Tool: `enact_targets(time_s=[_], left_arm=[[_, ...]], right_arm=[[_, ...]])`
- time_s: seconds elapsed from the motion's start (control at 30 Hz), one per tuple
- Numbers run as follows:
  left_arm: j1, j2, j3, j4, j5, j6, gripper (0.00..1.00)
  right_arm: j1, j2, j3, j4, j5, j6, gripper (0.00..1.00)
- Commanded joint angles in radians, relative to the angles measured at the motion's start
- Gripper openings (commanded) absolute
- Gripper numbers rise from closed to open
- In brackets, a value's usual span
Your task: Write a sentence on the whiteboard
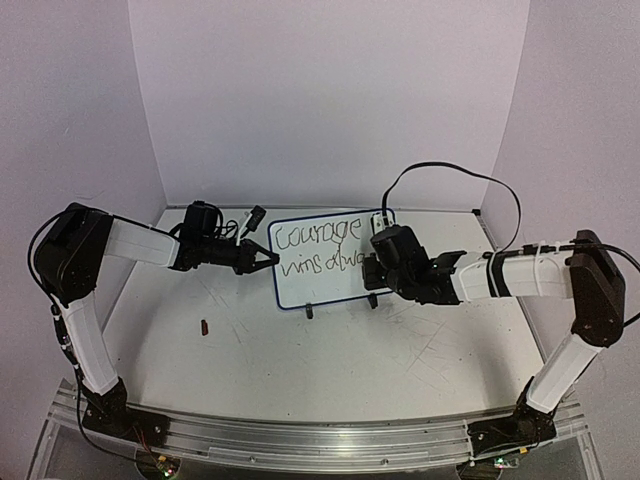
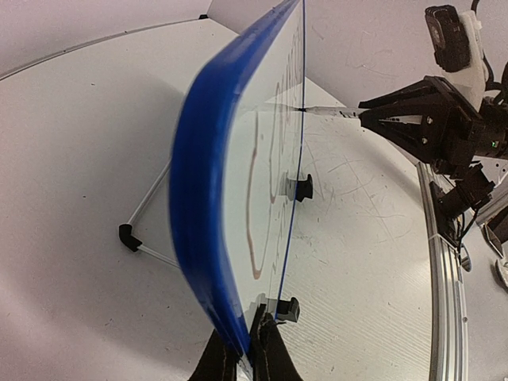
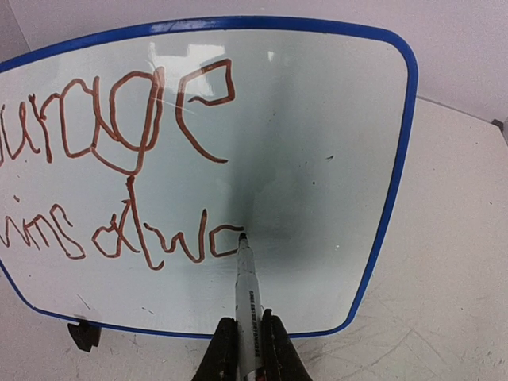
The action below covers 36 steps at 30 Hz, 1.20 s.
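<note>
Table (image 1: 250, 350) fills the lower half of the top view, scuffed and white. The whiteboard (image 1: 325, 288) stands on it just above the middle of that frame, upright on two black clip feet (image 1: 309, 311), with a thin wire leg (image 2: 147, 206) behind it in the left wrist view. It looks light, thin and stiff, with a glossy face. On such small feet it would likely slide or tip back under pen pressure, so it needs bracing. The rounded blue frame (image 2: 198, 182) is the sensible hold, since it keeps fingers off the wet ink.

The left arm (image 1: 135, 243) reaches in from the left of the frame, forearm nearly level. The left tool (image 2: 244, 349) is closed on the board's side edge, pinching the frame. The right arm (image 1: 520, 272) comes in from the right, wrist bent toward the board face. The right tool (image 3: 248, 341) is clamped round a marker (image 3: 247, 294), whose tip touches the board in the lower middle of the right wrist view.

The sentence (image 3: 127, 171) reads "Courage" above "wins alwa", so I judge the last letters are left to write.
</note>
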Motion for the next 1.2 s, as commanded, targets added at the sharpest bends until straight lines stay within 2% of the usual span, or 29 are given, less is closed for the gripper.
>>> enact_targets(time_s=[0.0,0.37,0.57,0.83,1.17], left_arm=[[0.010,0.001,0.012,-0.046,-0.174,0.091,0.00],[0.011,0.002,0.012,-0.046,-0.173,0.091,0.00],[0.011,0.001,0.013,-0.045,-0.174,0.093,0.00],[0.010,-0.003,0.010,-0.047,-0.175,0.094,0.00],[0.010,0.002,0.013,-0.046,-0.174,0.093,0.00]], right_arm=[[-0.004,-0.028,-0.020,0.013,-0.015,0.026,0.00],[-0.002,-0.088,-0.049,-0.009,0.021,0.035,0.00],[0.007,-0.142,-0.052,0.041,-0.031,0.013,0.00],[-0.024,-0.058,-0.003,0.063,-0.039,0.008,0.00],[-0.033,-0.032,-0.003,0.071,-0.027,0.003,0.00]])
